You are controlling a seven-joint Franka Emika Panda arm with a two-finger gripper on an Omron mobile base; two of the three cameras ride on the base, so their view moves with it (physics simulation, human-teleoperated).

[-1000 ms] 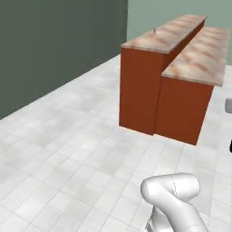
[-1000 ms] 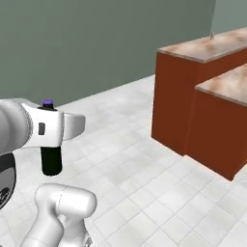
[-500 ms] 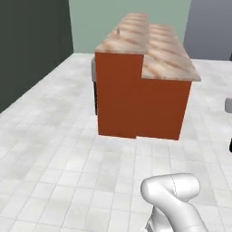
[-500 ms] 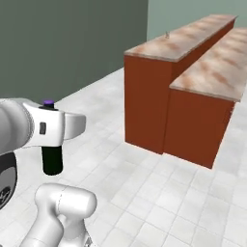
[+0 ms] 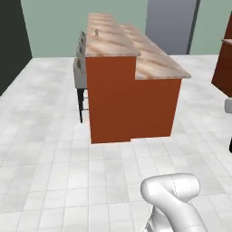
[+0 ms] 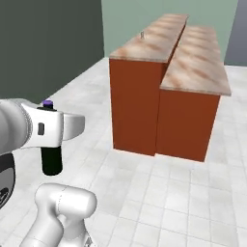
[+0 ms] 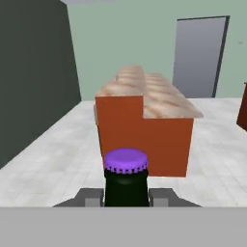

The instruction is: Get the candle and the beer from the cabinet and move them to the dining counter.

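Pale tiled floor stretches toward the long marbled beige-topped, red-brown counter (image 6: pixel 166 53); the tool (image 7: pixel 126 195) is clamped on the dark, purple-capped beer bottle (image 7: pixel 126 178); carrying step; next, approach and set it upright.

The dining counter (image 5: pixel 111 38) stands on the pale tiled floor (image 5: pixel 45 149), its marbled top in two levels, the left one higher. A small pale object (image 5: pixel 96 31) sits far along the higher top; grey stools (image 5: pixel 80 68) line its left side.
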